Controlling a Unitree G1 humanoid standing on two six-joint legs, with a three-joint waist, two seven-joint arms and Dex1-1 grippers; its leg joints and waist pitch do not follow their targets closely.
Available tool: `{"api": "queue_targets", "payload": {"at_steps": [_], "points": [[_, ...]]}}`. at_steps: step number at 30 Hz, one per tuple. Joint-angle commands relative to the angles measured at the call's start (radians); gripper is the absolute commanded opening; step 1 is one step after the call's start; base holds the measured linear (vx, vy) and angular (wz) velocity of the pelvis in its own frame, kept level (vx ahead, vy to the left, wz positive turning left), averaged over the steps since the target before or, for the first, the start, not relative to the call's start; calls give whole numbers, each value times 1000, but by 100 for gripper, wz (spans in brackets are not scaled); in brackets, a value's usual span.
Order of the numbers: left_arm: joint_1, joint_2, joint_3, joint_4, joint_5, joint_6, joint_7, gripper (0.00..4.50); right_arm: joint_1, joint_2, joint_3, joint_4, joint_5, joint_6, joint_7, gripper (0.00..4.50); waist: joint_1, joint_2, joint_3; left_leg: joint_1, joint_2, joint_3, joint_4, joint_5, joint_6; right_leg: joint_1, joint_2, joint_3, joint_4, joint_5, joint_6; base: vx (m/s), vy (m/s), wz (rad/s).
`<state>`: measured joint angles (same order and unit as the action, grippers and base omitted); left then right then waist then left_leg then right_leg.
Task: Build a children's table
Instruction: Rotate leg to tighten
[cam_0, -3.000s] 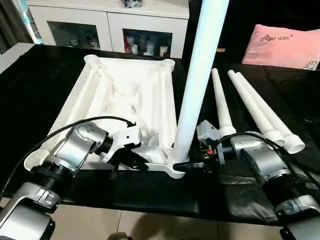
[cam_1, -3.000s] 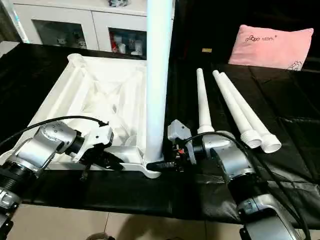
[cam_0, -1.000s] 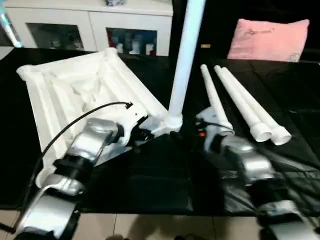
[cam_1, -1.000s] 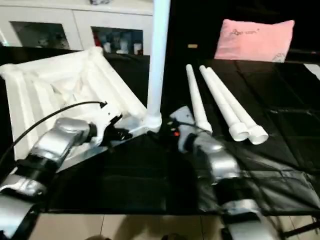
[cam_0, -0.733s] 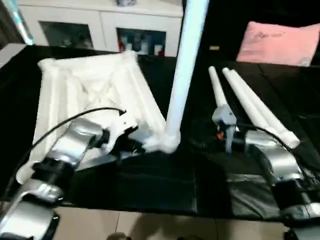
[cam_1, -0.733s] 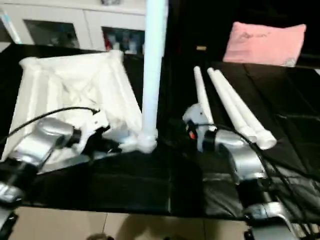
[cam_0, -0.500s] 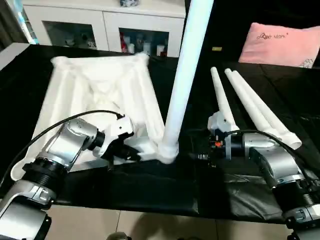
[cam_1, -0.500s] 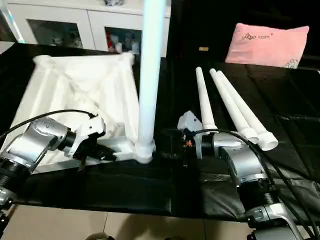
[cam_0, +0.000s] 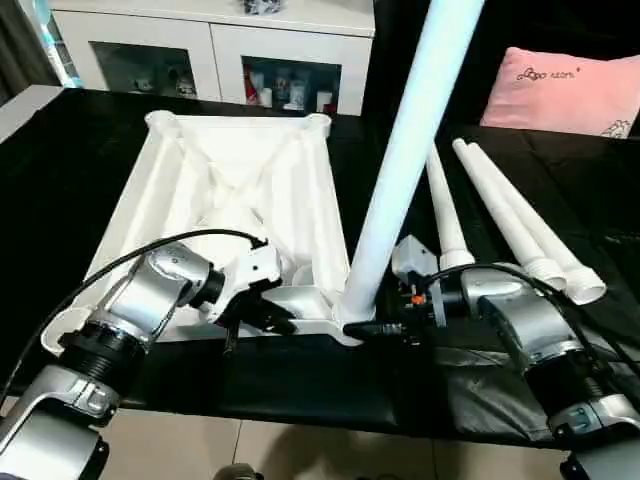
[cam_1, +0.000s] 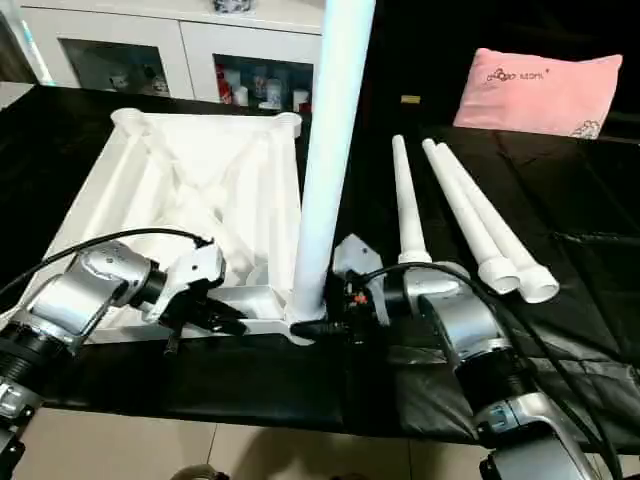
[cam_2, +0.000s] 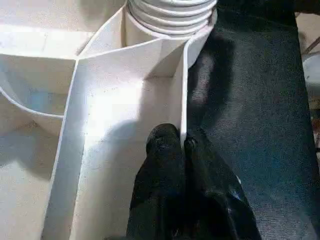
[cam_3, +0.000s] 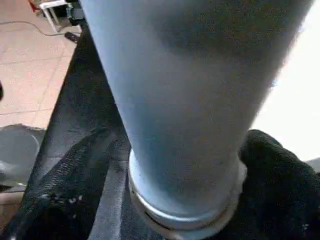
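Right gripper (cam_0: 385, 329) is grasping the upright leg (cam_0: 400, 170) at its base; left gripper (cam_2: 182, 145) is pinching the tabletop (cam_0: 235, 195) rim.

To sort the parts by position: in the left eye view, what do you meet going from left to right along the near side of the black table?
Left tool → standing leg → right tool → three loose legs.
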<state>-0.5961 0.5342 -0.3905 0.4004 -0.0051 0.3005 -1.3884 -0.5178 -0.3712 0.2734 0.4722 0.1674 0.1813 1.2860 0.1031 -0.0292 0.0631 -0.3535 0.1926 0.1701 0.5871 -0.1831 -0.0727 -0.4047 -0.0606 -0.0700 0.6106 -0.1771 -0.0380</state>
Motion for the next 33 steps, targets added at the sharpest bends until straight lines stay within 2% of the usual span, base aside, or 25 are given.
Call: {"api": "queue_targets", "payload": {"at_steps": [1,2,11,22,25,26,27,28,29,30,32,33], "points": [[4,-10,-22,-24,-12,-10,-44,0,-22,-7,0,7,3,-15,15,378,-5,2,-69,3,37,-6,-64,-169,32,57,-80,52,-75,-265,-174,0,0,0],[5,-9,-22,-24,-11,-11,-43,0,-24,-6,1,12,4,-15,19,359,-4,1,-69,3,37,-5,-64,-167,31,57,-80,52,-75,-268,-171,0,0,0],[11,-5,-22,-21,-7,-13,-34,0,-28,1,3,37,6,-24,44,280,-3,1,-70,4,37,-5,-64,-158,35,56,-79,51,-73,-251,-176,0,0,0],[9,-20,-12,-3,-13,4,-11,0,-15,10,3,47,18,-13,57,272,0,1,-72,4,37,-4,-61,-148,36,58,-78,52,-70,-236,-180,0,0,0],[-7,-78,26,15,-14,53,101,0,-10,43,-24,54,24,47,-27,272,1,-1,-70,4,36,-3,-62,-151,36,56,-78,52,-72,-249,-179,0,0,0],[-17,-126,53,30,-12,82,193,0,-14,83,-49,78,11,63,-135,272,0,-1,-67,7,36,-4,-63,-167,21,53,-80,51,-77,-290,-174,0,0,0],[-17,-126,53,30,-12,82,193,0,-14,83,-49,78,11,63,-135,272,0,-1,-67,7,36,-4,-63,-167,21,53,-80,51,-77,-290,-174,0,0,0],[-25,-154,68,41,-8,100,248,0,-19,113,-73,96,14,78,-205,272,-1,-2,-66,6,35,-5,-63,-175,15,55,-81,50,-80,-313,-167,0,0,0],[-45,-213,101,65,1,135,368,0,-29,176,-113,135,15,101,-346,272,-9,-4,-65,6,32,-7,-65,-198,1,53,-81,48,-86,-374,-144,0,0,0],[-60,-250,121,83,7,153,442,0,-36,216,-130,163,9,108,-431,272,-18,-5,-64,7,32,-9,-66,-214,-12,52,-83,46,-89,-414,-133,0,0,0],[-71,-276,135,93,8,170,488,0,-42,244,-136,184,-2,110,-496,272,-23,-6,-65,10,28,-12,-65,-232,-14,52,-84,42,-99,-470,-110,0,0,0],[-82,-298,151,102,4,181,525,0,-50,267,-143,204,-12,111,-552,272,-31,-8,-64,1,26,-12,-65,-227,-6,53,-83,42,-102,-491,-90,0,0,0]]}}
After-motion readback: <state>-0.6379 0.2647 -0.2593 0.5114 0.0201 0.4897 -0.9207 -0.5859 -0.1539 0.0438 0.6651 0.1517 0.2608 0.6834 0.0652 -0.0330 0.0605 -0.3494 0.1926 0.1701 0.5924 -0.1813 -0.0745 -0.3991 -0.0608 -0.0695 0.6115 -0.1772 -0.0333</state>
